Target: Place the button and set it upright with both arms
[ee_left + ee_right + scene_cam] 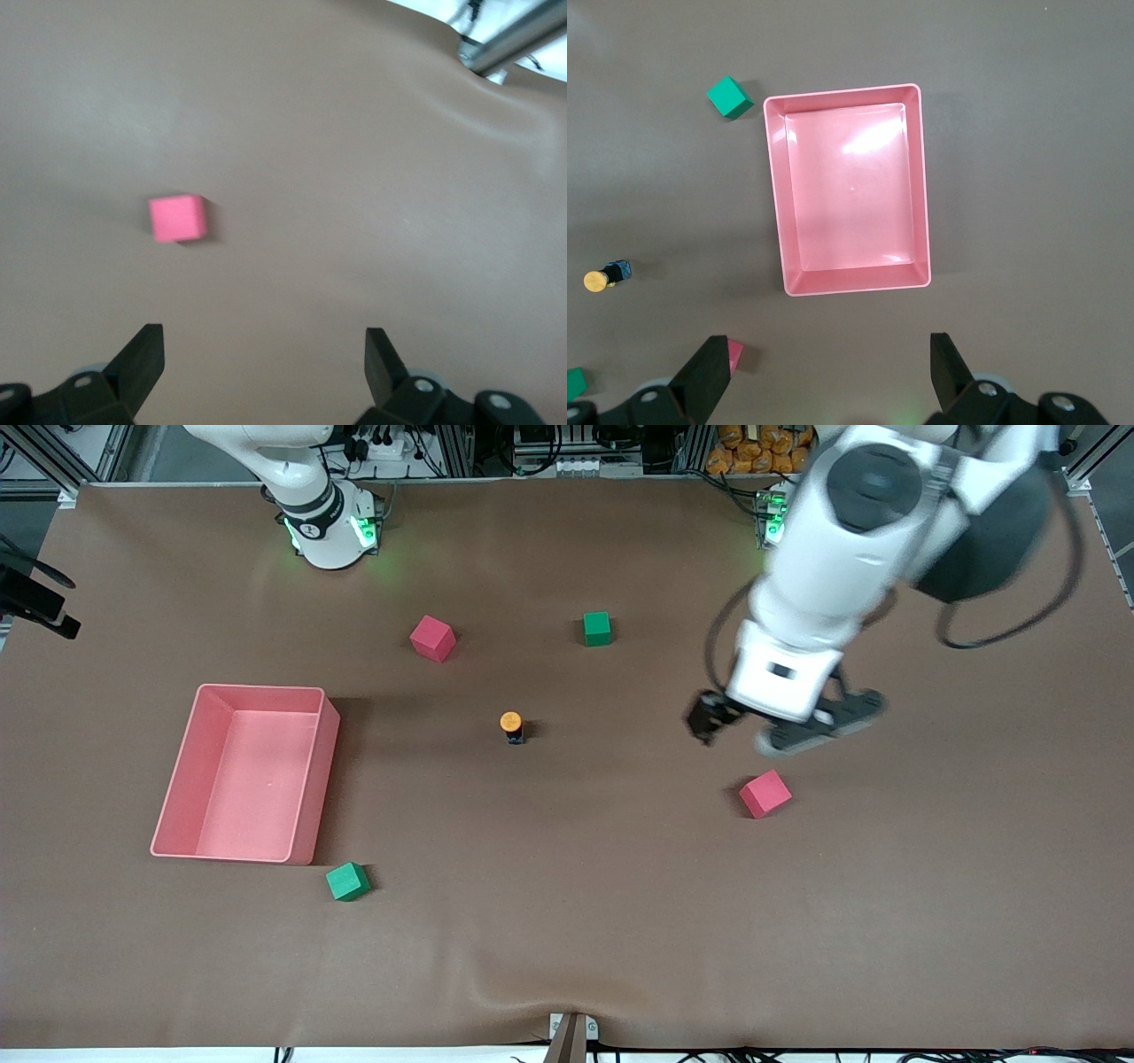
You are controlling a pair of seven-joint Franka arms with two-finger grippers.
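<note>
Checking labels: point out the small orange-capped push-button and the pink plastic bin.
small orange-capped push-button (pixel 511 724), front view, on its orange cap
pink plastic bin (pixel 920 186), right wrist view, on its side wall

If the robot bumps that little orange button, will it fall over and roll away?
Probably yes. The button stands upright on a narrow black body, with its round orange cap on top, so a sideways nudge would likely tip it. Being cylindrical, it may then roll on the flat brown table. It looks tiny, smaller than the cubes, so probably light.

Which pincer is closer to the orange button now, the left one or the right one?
Left. The left pincer hangs open above the table near a pink cube; the right pincer is open above the pink tray.
</note>
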